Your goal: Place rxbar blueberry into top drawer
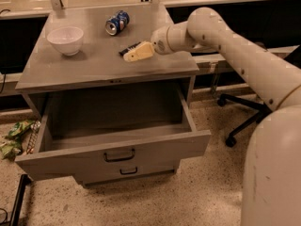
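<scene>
Grey cabinet surface (84,67): my cream hand (138,52) is right over the dark flat rxbar blueberry (128,50), whose long axis pokes out past my tip. Grip, I cannot tell. Grey top drawer (160,149) gapes below.

My pincer (137,52) sits low over the desk (94,66), covering most of the bar (127,50) — I see only its dark left end, lettering unreadable. Whether it touches, I can't tell. My arm (244,65) hides most of a chair (229,141) and runs off the right edge.
</scene>
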### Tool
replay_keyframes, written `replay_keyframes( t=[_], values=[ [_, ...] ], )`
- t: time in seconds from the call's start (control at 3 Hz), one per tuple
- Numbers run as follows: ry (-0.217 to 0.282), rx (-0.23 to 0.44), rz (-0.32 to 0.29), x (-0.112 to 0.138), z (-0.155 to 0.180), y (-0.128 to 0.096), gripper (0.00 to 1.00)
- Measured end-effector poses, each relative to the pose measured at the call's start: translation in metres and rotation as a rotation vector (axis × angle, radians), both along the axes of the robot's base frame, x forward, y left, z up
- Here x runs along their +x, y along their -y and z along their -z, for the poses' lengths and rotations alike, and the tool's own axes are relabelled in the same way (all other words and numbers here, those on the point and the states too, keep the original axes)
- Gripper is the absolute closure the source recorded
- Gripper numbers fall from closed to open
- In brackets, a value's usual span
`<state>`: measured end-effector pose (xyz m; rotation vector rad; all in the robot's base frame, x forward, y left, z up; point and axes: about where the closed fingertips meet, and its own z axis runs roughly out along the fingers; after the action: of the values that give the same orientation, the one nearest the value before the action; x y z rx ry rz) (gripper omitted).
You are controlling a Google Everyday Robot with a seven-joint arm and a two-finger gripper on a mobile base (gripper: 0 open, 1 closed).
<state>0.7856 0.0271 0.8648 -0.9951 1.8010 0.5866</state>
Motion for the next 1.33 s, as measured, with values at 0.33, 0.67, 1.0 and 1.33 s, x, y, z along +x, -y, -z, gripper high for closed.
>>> replay_keyframes(
  t=[0.33,0.67,1.0,1.33],
  values=[
    [0.047,-0.007,0.001,0.013,0.014,-0.008,0.00],
    [0.080,-0.009,0.009,0.023,0.020,-0.013,0.00],
    [0.090,0.011,0.016,0.032,0.021,-0.018,0.00],
    [0.054,0.045,0.031,0.042,0.027,-0.021,0.00]
  ],
)
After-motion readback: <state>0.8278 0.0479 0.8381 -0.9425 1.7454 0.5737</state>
